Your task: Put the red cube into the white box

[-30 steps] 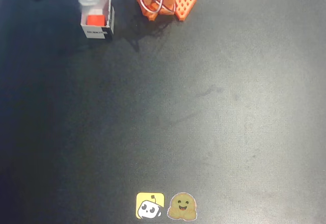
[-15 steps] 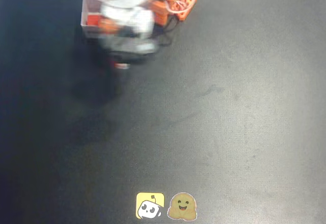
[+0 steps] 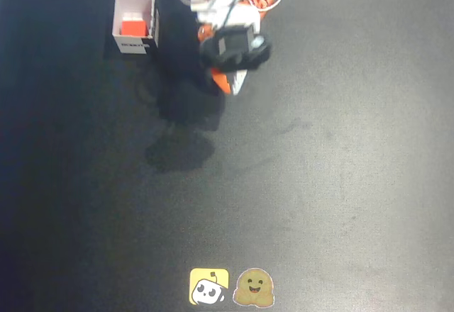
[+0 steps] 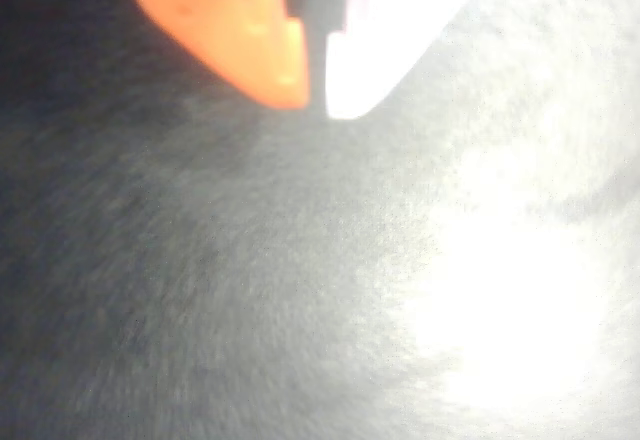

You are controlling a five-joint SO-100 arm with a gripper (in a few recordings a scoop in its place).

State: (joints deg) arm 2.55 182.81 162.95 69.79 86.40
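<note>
We see red cube (image 3: pixel 132 26) inside white box (image 3: pixel 134 23), 11 o'clock on table (image 3: pixel 319 170); gripper (image 4: pixel 315 100) clenched, empty; the rest lies bare.

The wide black table top with a matte, slightly grainy surface (image 3: pixel 319 184) takes nearly the whole overhead view. Some faint darker scuffs are near its middle, and a dark soft shadow lies on it left of centre. At the bottom edge, two small stickers are side by side, almost touching. The left one is a yellow square sticker with a white cartoon figure (image 3: pixel 208 286). The right one is a round brownish-yellow smiling face sticker (image 3: pixel 254 287). In the wrist view the same surface (image 4: pixel 250 290) looks grey and blurred, with strong white glare at the right.
</note>
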